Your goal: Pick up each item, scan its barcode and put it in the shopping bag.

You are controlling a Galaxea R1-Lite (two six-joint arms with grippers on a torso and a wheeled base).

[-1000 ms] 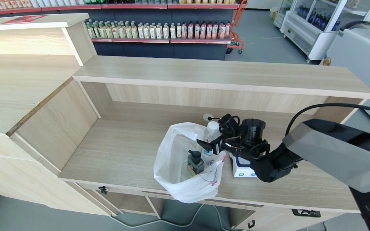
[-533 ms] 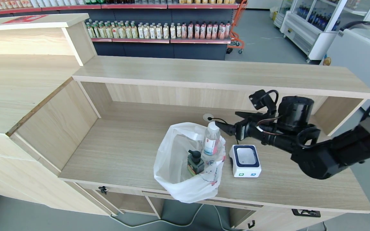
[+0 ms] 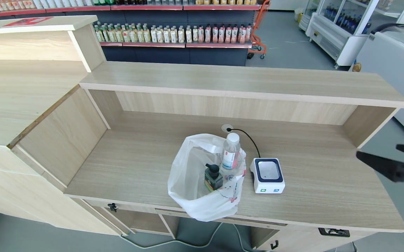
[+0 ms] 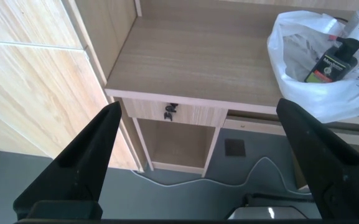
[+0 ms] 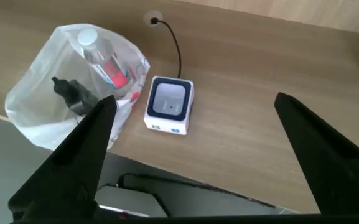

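Two items stand inside the shopping bag (image 3: 184,175) on the counter (image 3: 135,157). A clear water bottle (image 3: 230,154) is upright at the bag's far side, its cap above the rim. A dark pump bottle (image 3: 213,176) sits just beside it, lower in the bag. The scanner (image 3: 267,175) stands just beside the bag on the robot's right, window up, its cable (image 3: 249,140) running to a hole in the counter.

The right gripper (image 3: 377,149) hangs off the counter's right end, well apart from the bag, fingers spread and holding nothing. The left gripper (image 4: 195,109) sits higher than the counter's front edge, likewise spread and holding nothing.

Judgement: the bagging step for both items appears complete, and the task is at or near its end. Any further pick would call for finding another item and turning its barcode towards the scanner window. The item would then be lowered through the bag's mouth without toppling the water bottle.
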